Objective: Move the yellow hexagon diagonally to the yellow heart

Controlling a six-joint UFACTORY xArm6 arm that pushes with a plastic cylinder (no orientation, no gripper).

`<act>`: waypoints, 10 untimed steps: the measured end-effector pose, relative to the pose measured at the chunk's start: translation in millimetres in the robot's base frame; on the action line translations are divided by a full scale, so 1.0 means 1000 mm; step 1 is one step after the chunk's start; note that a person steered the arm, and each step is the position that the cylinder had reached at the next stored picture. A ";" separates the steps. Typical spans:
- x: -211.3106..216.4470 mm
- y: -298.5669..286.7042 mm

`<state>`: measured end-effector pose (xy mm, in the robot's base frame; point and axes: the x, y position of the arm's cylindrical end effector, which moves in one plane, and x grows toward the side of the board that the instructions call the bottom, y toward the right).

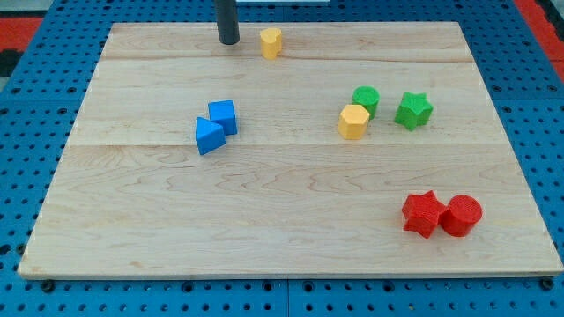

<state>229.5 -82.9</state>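
Note:
The yellow hexagon point(353, 121) lies right of the board's middle, touching the green cylinder point(366, 99) just above and to its right. The yellow heart point(270, 41) lies near the view's top edge of the board; its shape is hard to make out at this size. My tip point(228, 40) rests on the board close to the left of the yellow heart, with a small gap between them. It is far up and to the left of the yellow hexagon.
A green star point(413, 110) lies right of the green cylinder. A blue cube point(223, 116) and a blue triangle point(209, 136) touch each other left of centre. A red star point(423, 213) and a red cylinder point(461, 215) sit together at the bottom right. The wooden board point(132, 229) sits on a blue pegboard.

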 end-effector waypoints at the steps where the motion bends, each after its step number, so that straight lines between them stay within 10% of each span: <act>1: 0.000 0.000; 7: 0.226 0.109; 8: 0.242 0.195; 10: 0.172 0.173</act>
<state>401.1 90.1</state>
